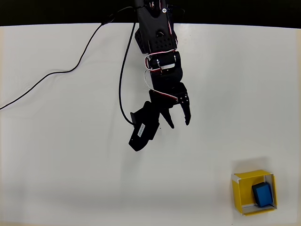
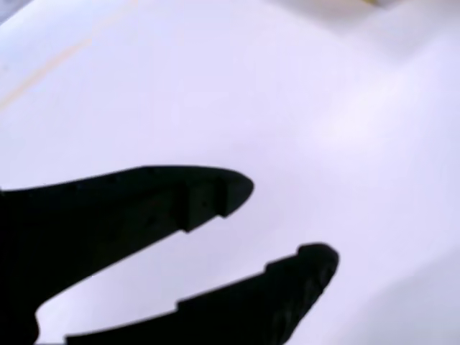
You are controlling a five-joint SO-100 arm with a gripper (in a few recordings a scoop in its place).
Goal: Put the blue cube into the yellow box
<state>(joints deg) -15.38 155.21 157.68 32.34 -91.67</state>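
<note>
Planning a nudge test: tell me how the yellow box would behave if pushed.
The yellow box has thin walls, so it probably slides easily on the smooth white table and may flex. The blue cube inside should add a little weight, making tipping less likely.

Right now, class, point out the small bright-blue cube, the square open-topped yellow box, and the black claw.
Small bright-blue cube [image 1: 262, 194]: overhead view, top face.
Square open-topped yellow box [image 1: 238, 194]: overhead view, left wall.
Black claw [image 1: 179, 124]: overhead view, midway between fingertips.

White counter spanning the overhead view, matte and evenly lit; thin black cable snaking across its upper left, looping down near the middle; dark strip beyond the counter's far edge; blurred white surface in the wrist view
</note>
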